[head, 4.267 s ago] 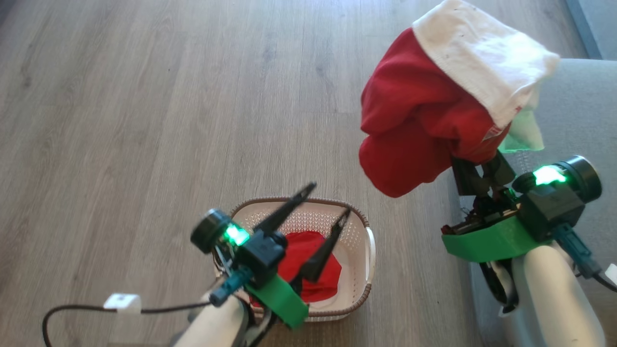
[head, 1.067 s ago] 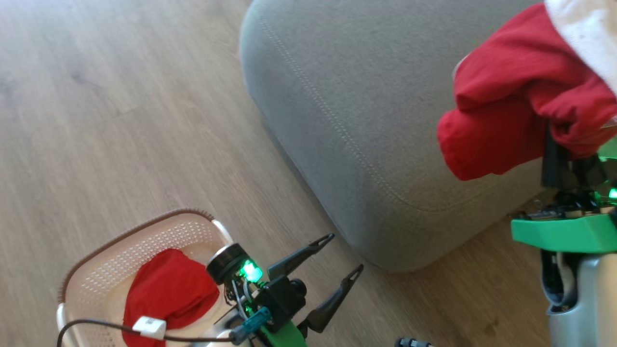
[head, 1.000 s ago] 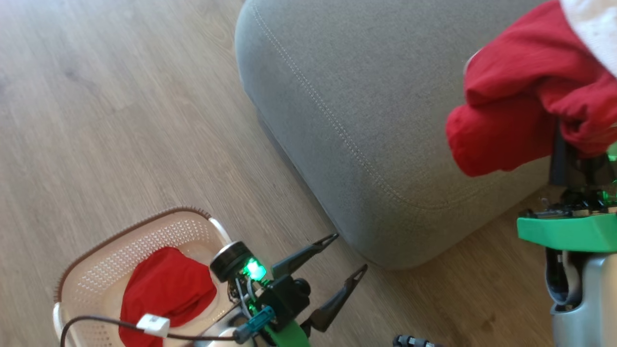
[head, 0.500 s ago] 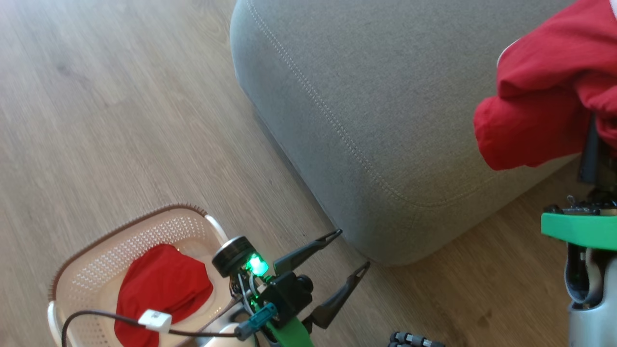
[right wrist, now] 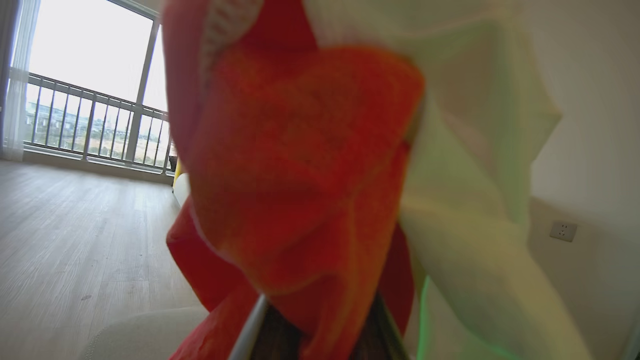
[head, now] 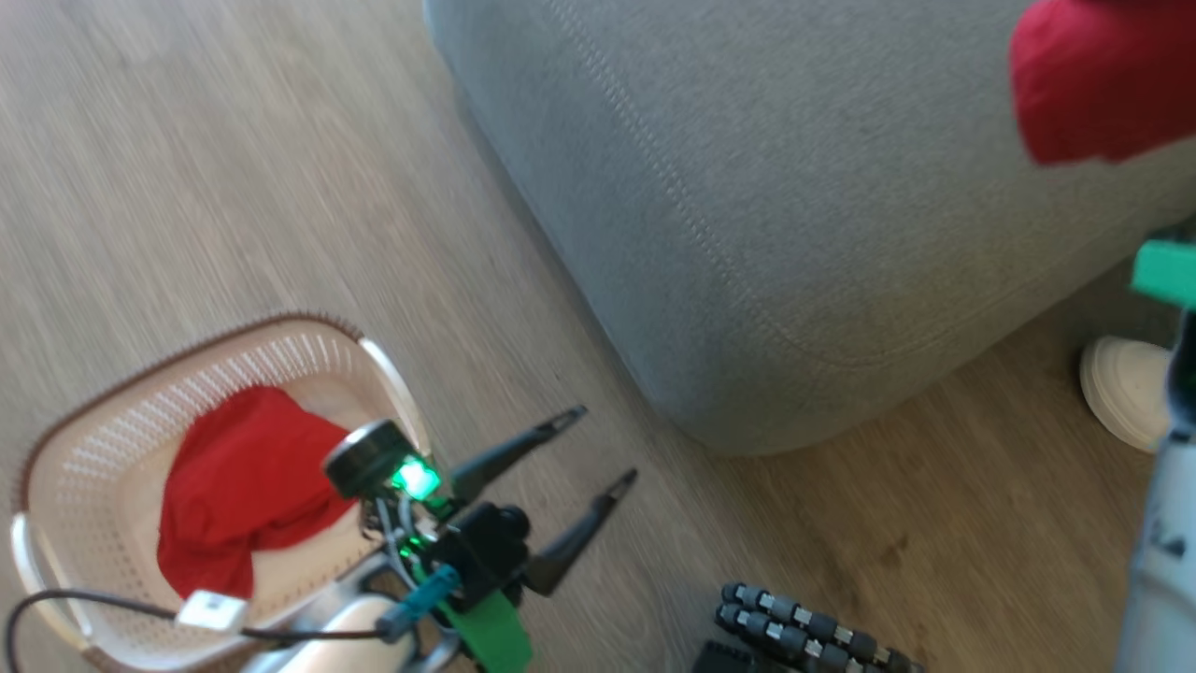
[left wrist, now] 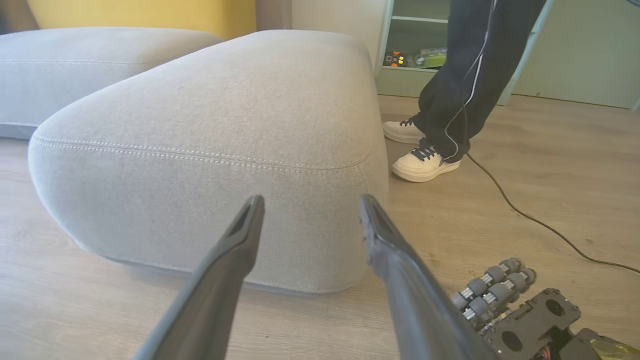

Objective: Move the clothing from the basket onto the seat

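Currently the left gripper (head: 605,444) hovers low over the wood floor (head: 234,187), between the basket (head: 103,449) and the seat (head: 794,187). Its fingers (left wrist: 240,250) are spread apart and grip nothing. The left wrist view has them pointing at the seat's rounded front corner, near it but not touching. One red garment (head: 238,486) lies crumpled in the basket, which stands on the floor beside the left arm. The right gripper (right wrist: 320,335) is raised, its fingers clamped on a red-and-white garment (right wrist: 300,175) that bunches over them and hides their tips. In the head view this garment's red part shows at the upper right edge, over the seat's top; whether it touches the cushion cannot be told. A line of pale stitching (left wrist: 200,155) runs round the seat's edge. Beside the seat's far corner stands a person in dark trousers (left wrist: 465,75) and white shoes (left wrist: 425,165), with a thin cable (left wrist: 525,215) trailing across the floor past them. A dark part with rows of rollers (head: 804,626) lies low on the floor near the left gripper.
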{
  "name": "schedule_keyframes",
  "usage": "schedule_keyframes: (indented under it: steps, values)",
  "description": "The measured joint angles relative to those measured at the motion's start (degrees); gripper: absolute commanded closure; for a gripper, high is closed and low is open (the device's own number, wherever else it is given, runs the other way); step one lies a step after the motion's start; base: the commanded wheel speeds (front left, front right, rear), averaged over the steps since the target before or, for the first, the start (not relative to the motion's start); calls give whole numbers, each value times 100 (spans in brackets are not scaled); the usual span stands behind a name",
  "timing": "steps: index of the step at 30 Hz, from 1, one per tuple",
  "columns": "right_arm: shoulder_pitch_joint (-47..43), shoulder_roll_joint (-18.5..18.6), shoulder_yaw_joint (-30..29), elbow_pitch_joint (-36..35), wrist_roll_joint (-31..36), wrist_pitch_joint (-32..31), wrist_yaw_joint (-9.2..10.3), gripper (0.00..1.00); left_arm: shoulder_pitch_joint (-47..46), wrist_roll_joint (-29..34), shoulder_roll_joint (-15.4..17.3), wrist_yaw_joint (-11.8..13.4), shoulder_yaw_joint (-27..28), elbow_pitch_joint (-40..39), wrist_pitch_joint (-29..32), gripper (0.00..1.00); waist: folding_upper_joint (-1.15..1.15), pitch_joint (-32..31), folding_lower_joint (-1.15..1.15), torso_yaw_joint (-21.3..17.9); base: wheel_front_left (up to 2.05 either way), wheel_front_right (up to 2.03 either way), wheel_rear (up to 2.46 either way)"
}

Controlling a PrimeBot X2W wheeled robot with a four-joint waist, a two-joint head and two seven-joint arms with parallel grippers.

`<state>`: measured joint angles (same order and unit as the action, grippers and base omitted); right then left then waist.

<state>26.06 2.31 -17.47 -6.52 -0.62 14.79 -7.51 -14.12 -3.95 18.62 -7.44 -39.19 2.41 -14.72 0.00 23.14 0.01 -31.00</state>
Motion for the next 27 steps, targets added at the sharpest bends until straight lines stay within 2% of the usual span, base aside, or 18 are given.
schedule_keyframes:
  steps: [5, 10, 19, 27]
  values:
    - [692, 35, -252, 214, -57, 0, 0, 100, -14, 2, 338, 2, 7, -168, 0, 0, 0, 415, 0, 69, 0, 0, 0]
    - [1561, 405, -300, 758, 49, 0, 0, 100, -274, 224, 745, 1, -143, -393, 0, 0, 0, 944, 1, 187, 0, 0, 0]
    - [3009, 828, -1046, 2291, -89, 0, 0, 100, -462, 252, 909, 2, -124, -745, -1, 0, 0, 1693, 0, 577, 0, 0, 0]
    - [3963, 1195, -1394, 4042, 353, 0, 0, 100, -486, 252, 1000, 9, -54, -891, -1, 0, 0, 2101, 0, 890, 0, 0, 0]
